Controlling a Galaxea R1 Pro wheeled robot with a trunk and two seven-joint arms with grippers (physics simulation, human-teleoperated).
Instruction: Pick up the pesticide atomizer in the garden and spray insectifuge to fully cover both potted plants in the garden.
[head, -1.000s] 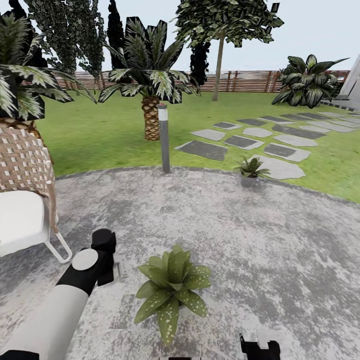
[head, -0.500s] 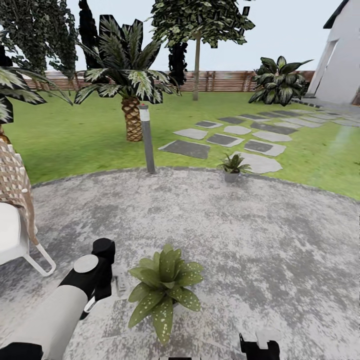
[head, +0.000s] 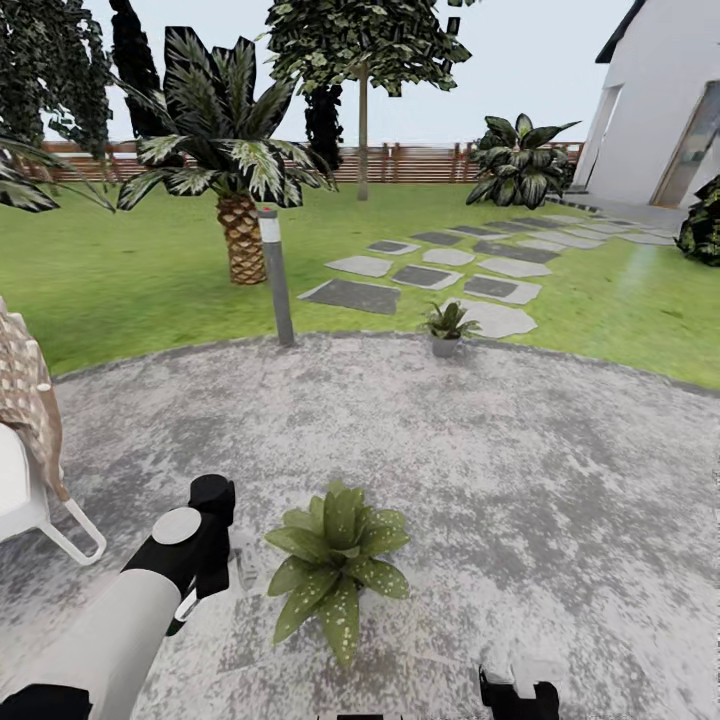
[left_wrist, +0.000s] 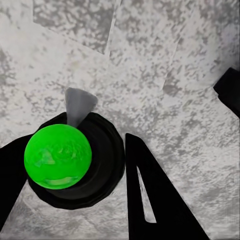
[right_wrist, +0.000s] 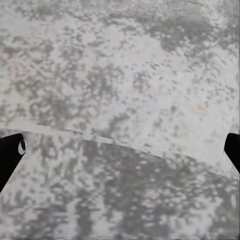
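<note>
Now the head view is swung right vs a sec ago, house wall (head: 650, 110) brought in; pesticide atomizer (left_wrist: 65, 150) is clamped in left gripper (left_wrist: 75, 170) beside near potted plant (head: 338, 555), right gripper (right_wrist: 120, 150) is held apart, far potted plant (head: 446, 322) likely next.

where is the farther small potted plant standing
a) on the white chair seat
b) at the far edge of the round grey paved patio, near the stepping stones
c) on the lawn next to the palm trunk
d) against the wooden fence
b: the farther small green potted plant in its grey pot stands at the far rim of the round grey speckled patio, just before the flat grey stepping stones.
</note>
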